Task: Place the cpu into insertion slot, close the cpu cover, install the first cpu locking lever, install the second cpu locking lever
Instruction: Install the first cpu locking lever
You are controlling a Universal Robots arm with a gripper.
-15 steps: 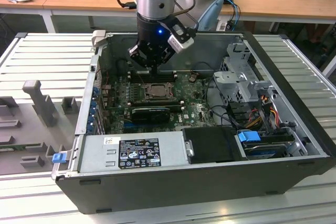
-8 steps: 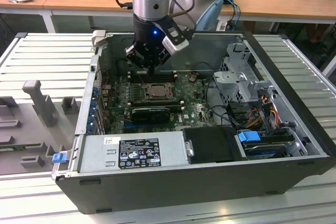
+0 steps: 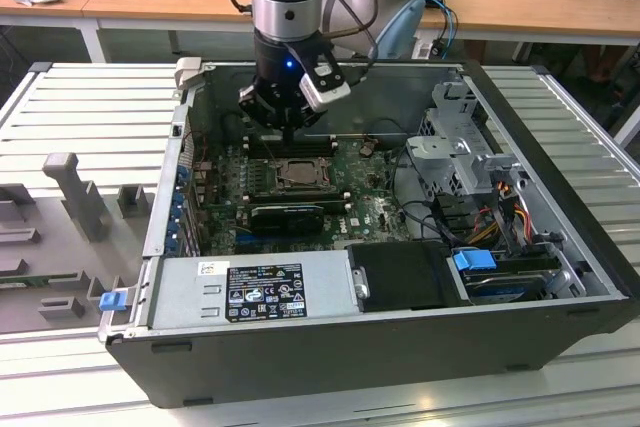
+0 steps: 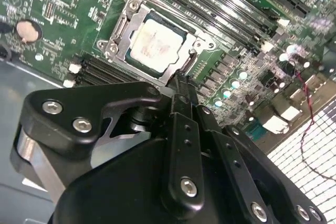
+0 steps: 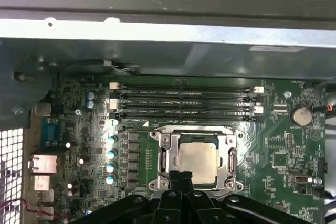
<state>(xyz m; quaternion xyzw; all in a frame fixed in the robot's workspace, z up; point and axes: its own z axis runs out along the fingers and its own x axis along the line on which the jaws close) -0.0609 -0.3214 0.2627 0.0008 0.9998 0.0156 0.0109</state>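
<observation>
The cpu (image 5: pixel 198 162) (image 4: pixel 155 43) lies flat in the insertion slot (image 3: pixel 297 173) with its silver-grey top face up. The cpu cover (image 5: pixel 167 153) (image 4: pixel 134 24) lies down over it, and its frame rings the chip. My gripper (image 3: pixel 287 135) (image 4: pixel 181 85) (image 5: pixel 181 178) hangs just above one edge of the socket. Its black fingers are shut together with nothing between them. In both wrist views the fingertips hide a short stretch of the socket's rim. I cannot tell how the locking levers stand.
Long black memory slots (image 5: pixel 184 100) run beside the socket. A black expansion card (image 3: pixel 288 215) lies on its other side. The case walls, a power supply (image 3: pixel 250 292), a drive cage (image 3: pixel 465 147) and loose cables (image 3: pixel 500 207) hem in the motherboard.
</observation>
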